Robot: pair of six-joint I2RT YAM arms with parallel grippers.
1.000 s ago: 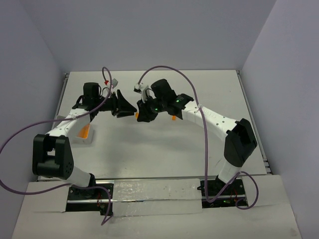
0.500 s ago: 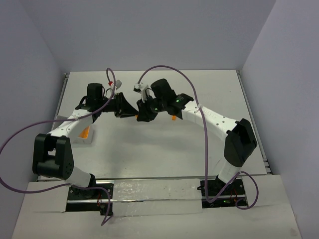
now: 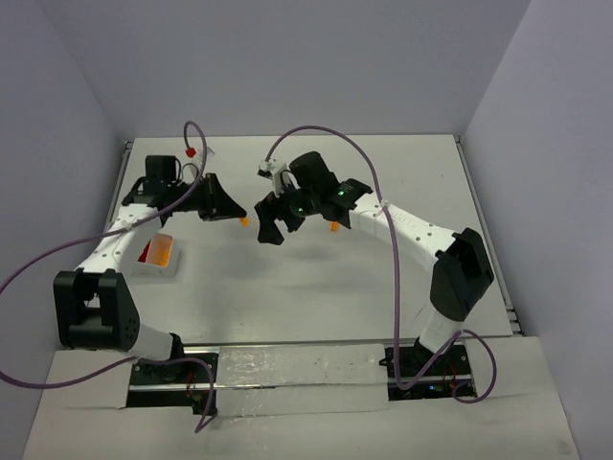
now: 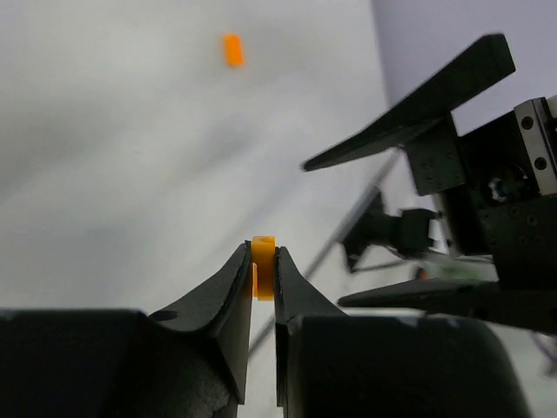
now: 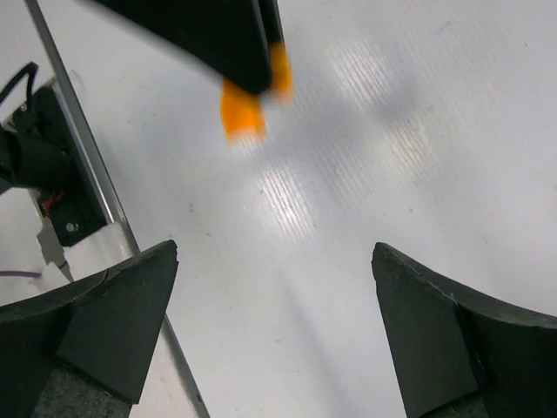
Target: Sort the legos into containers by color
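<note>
Drawn back leftward, the left gripper [image 3: 234, 216] has its jaws pinching an orange lego [image 4: 265, 249]. The right gripper [image 5: 274, 322] has its jaws spread. Next, carry the lego to the tray [image 3: 161, 272].

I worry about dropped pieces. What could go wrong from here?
The orange lego is pinched only at the very tips of the left hand, so it may slip out on the way to the tray. The open right hand hangs close by, so the two might bump. The tray's orange and red compartments adjoin, so a loose release may land it in the wrong one.
</note>
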